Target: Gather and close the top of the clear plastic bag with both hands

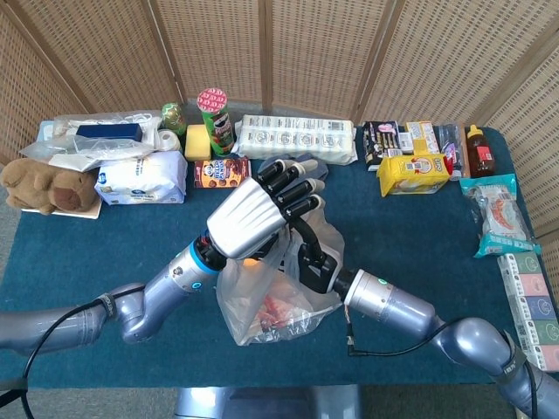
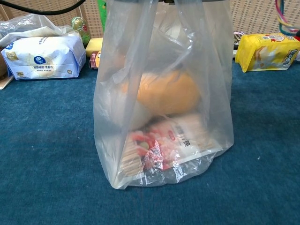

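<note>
Both hands meet over the clear, thin plastic bag (image 1: 271,301) standing upright on the blue cloth table (image 1: 105,253): silver left hand (image 1: 258,214) and black right hand (image 1: 313,253) clutch its gathered top. Limp, slippery film; hold near the rim.

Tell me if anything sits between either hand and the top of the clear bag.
Nothing visible does. The left hand and the right hand are both already at the top of the clear plastic bag, and the boxes and packets lie farther back on the table.
</note>
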`<state>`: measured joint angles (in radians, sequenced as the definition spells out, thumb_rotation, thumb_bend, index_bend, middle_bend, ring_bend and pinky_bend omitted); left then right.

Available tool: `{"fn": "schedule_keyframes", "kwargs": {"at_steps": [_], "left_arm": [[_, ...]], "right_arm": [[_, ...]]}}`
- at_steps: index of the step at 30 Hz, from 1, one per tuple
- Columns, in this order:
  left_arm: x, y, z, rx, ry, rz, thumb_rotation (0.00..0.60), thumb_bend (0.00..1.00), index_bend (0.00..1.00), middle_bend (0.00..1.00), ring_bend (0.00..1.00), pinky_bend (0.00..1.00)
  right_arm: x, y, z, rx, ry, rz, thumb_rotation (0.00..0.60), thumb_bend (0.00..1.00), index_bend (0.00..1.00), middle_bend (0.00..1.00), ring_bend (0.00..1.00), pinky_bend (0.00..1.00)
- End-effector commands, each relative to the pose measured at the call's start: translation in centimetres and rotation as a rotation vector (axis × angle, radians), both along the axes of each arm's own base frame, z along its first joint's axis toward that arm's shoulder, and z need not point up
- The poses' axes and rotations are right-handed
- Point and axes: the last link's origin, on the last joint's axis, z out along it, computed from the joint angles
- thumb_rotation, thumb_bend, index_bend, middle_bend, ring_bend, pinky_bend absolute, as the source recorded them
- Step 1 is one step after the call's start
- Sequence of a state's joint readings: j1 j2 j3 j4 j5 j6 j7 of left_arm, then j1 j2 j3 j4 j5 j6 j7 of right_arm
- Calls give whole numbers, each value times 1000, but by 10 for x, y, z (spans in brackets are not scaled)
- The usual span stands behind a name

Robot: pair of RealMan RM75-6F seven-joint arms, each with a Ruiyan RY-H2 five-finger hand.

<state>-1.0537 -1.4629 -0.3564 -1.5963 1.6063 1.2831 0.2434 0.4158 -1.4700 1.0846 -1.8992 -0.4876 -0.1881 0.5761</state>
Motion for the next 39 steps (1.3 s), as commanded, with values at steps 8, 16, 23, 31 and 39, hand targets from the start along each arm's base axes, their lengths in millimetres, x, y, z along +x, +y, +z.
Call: {"fn": "schedule_keyframes", "kwargs": {"at_steps": [8, 16, 23, 31, 39], "left_arm": [[-1, 2, -1, 0, 4, 5, 600, 183, 385, 356, 198, 302], [0, 2, -2, -2, 2, 3, 600, 183, 384, 355, 197, 302], [1, 2, 0, 2, -2, 3, 600, 183, 381, 355, 197, 302], [3, 2, -2, -1, -3, 2, 600, 182, 378, 353, 196, 302], [3, 3, -1, 1, -9, 9, 600, 181, 371, 350, 194, 302]], "right_arm": [[2, -1, -1, 10, -14, -6, 123, 165, 347, 351, 257, 72], [3, -2, -2, 10, -16, -9, 121, 166, 355, 356, 260, 77], [5, -1, -3, 15, -21, -6, 125, 167, 357, 358, 262, 77], [9, 1, -7, 35, -26, 1, 126, 166, 359, 366, 271, 88], [7, 4, -8, 45, -13, 10, 125, 167, 379, 398, 295, 120]]}}
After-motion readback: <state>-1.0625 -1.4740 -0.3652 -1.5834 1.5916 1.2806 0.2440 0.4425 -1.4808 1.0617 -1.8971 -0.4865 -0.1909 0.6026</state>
